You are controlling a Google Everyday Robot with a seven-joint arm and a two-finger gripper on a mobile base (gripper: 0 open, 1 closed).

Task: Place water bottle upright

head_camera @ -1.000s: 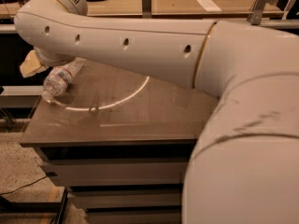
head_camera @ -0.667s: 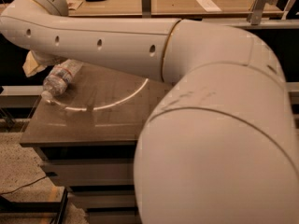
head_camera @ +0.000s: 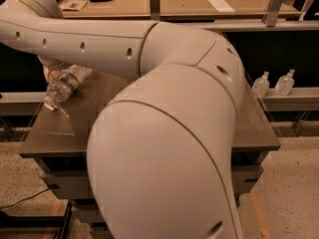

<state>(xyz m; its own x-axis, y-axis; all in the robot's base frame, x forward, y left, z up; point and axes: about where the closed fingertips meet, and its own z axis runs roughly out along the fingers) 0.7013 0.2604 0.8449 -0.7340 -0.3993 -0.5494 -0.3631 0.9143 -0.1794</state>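
At the table's point(head_camera: 55, 138) left edge, your gripper point(head_camera: 51, 71) sits mostly hidden under the arm point(head_camera: 99, 39), beside the bottle point(head_camera: 64, 85) (lying on its side); its hold you cannot tell.

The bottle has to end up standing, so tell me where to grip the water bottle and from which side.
Probably grip the water bottle across its mid-body, coming from above: it lies on its side on the table, cap toward the near left edge. The gripper sits by its far end, mostly hidden under the arm.

The crinkled clear-plastic water bottle point(head_camera: 64, 83) lies by the gripper point(head_camera: 50, 73) on the glossy table point(head_camera: 55, 133).
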